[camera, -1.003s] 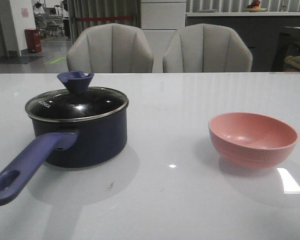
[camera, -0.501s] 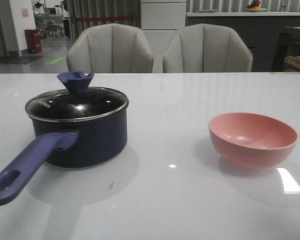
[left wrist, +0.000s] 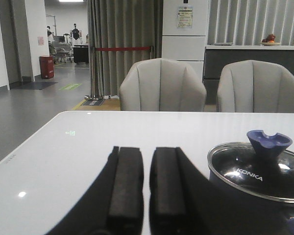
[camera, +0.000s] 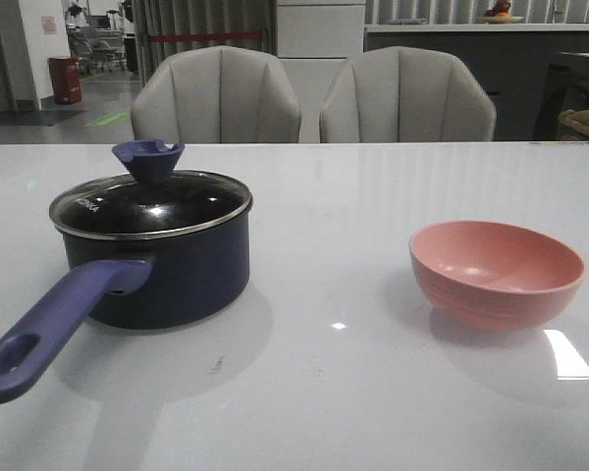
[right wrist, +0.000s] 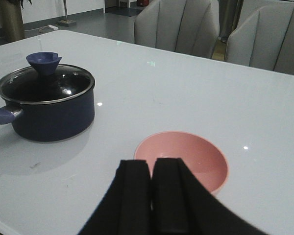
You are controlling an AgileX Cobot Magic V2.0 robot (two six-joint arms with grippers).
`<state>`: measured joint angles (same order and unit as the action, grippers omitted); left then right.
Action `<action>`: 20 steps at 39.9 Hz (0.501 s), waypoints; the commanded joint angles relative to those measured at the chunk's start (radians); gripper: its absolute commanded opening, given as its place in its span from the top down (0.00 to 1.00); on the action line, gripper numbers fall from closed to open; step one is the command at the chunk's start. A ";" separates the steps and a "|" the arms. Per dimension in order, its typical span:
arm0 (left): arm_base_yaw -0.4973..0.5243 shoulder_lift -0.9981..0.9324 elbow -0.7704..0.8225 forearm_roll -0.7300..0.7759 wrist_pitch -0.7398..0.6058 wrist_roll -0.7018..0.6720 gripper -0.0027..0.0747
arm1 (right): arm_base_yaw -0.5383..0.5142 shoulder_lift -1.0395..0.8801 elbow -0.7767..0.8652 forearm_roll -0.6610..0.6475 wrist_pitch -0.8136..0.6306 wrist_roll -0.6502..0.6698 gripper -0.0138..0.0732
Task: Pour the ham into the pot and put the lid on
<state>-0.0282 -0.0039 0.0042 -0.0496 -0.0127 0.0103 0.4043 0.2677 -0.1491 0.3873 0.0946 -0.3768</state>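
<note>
The lid point(camera: 152, 203) is clear glass with a shiny steel rim. The desk point(camera: 353, 392) is white and glossy. The pink bowl point(camera: 496, 272) looks matt and smooth.

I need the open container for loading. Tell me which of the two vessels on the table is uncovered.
The pink bowl on the right is uncovered. The navy pot on the left carries its glass lid.

Front cam: I'm low, near table level, facing fwd across the table point(camera: 324, 412) toward two chairs point(camera: 216, 96); pot point(camera: 167, 270) at left, pink bowl point(camera: 496, 270) at right. Left wrist cam sits low beside the pot point(left wrist: 255, 196), facing the same chairs, v. close. Right wrist cam's higher, angled down over bowl point(right wrist: 183, 159), pot point(right wrist: 49, 110) further off. All three share pot + lid point(camera: 152, 201).
</note>
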 commanded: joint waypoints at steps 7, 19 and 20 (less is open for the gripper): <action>0.004 -0.021 0.021 -0.008 -0.085 -0.010 0.79 | 0.000 0.006 -0.029 0.001 -0.068 -0.011 0.67; 0.004 -0.021 0.021 -0.008 -0.085 -0.010 0.79 | -0.070 -0.003 0.003 -0.114 -0.102 0.043 0.67; 0.004 -0.021 0.021 -0.008 -0.085 -0.010 0.79 | -0.095 -0.010 0.005 -0.140 -0.106 0.069 0.67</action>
<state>-0.0282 -0.0039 0.0042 -0.0496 -0.0144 0.0103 0.3654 0.2614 -0.1254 0.3215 0.0873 -0.3596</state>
